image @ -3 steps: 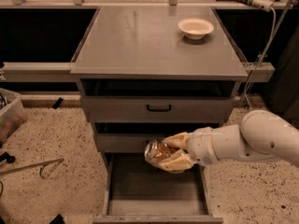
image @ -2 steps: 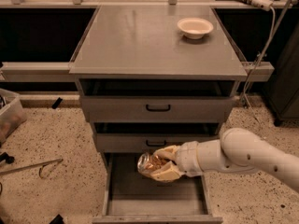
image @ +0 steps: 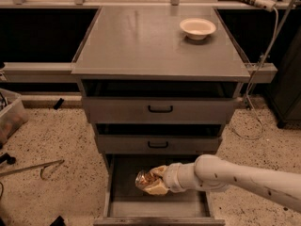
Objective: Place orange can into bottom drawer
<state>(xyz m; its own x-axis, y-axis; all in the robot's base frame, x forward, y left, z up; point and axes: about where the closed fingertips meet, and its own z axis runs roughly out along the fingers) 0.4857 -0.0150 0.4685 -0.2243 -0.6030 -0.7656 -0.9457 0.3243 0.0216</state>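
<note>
The can [image: 144, 178] is held over the open bottom drawer [image: 155, 207], above the far part of its floor and a little left of the middle. I cannot tell whether it touches the floor. The hand [image: 153, 181] is closed around the can from the right, with pale fingers [image: 159, 171] above and below it and the can's left end sticking out. The arm [image: 235, 177] reaches in from the right edge, sloping down toward the hand.

The drawer is pulled out toward the near side, and its flat grey floor and low side walls show bare around the can.

Just beyond and above it are two shut drawer fronts [image: 160, 126], each with a black handle, one over the other. Over these is the table [image: 141, 46], a grey flat top. A cream bowl [image: 198, 28] stands on it near the far right corner.

On the speckled floor [image: 56, 140] to the left lie a thin bent rod [image: 33, 167] and, at the left edge, a clear bin [image: 10, 117]. A cable [image: 261, 74] hangs down to the right of the table.
</note>
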